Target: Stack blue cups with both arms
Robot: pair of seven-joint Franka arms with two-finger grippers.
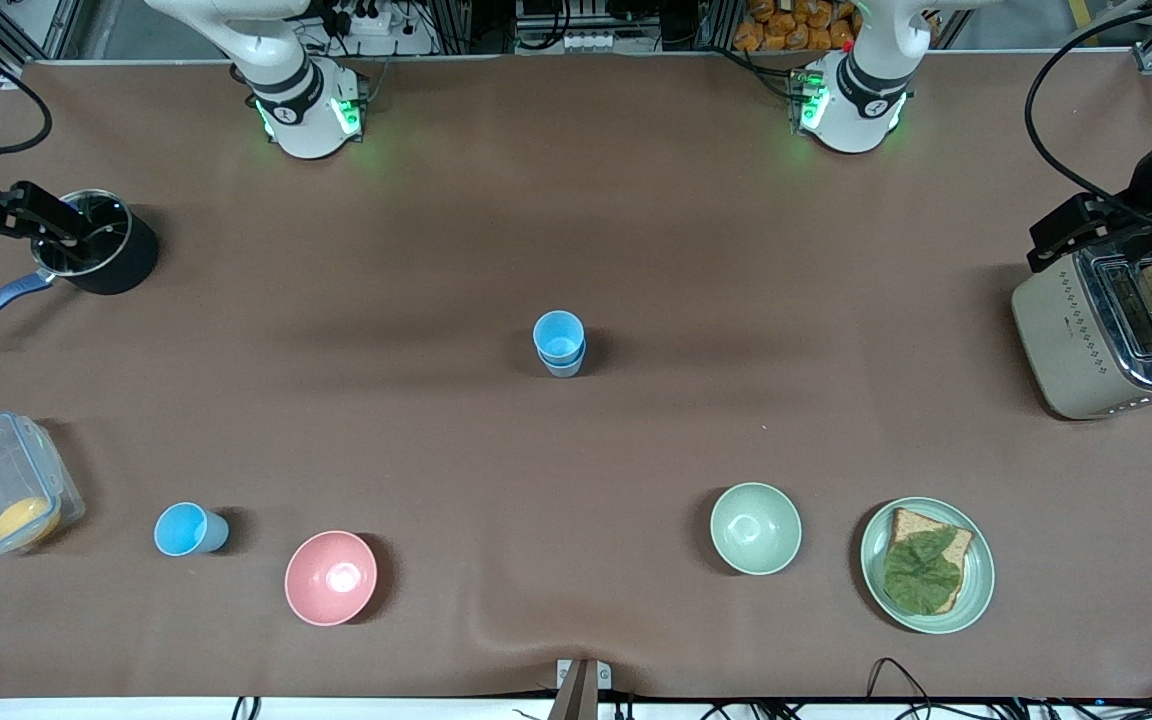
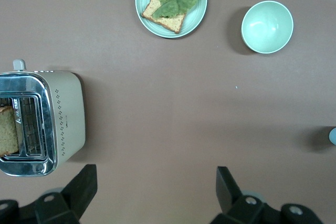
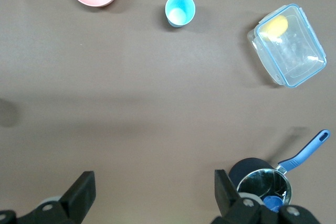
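Blue cups [image 1: 560, 343] sit nested mid-table; both hands, left [image 2: 152, 190] and right [image 3: 152, 190], wide open, empty. A knock could topple them.

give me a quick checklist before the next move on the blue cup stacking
1. Blue cups nested at the table's middle: ok.
2. Stack upright: ok.
3. Left hand open and holding nothing, above the table beside the toaster: ok.
4. Right hand open and holding nothing, above the table beside the black pot: ok.
5. Brighter blue cup stands apart, beside the pink bowl: ok.
6. Whether the inner cup is seated fully: cannot tell.
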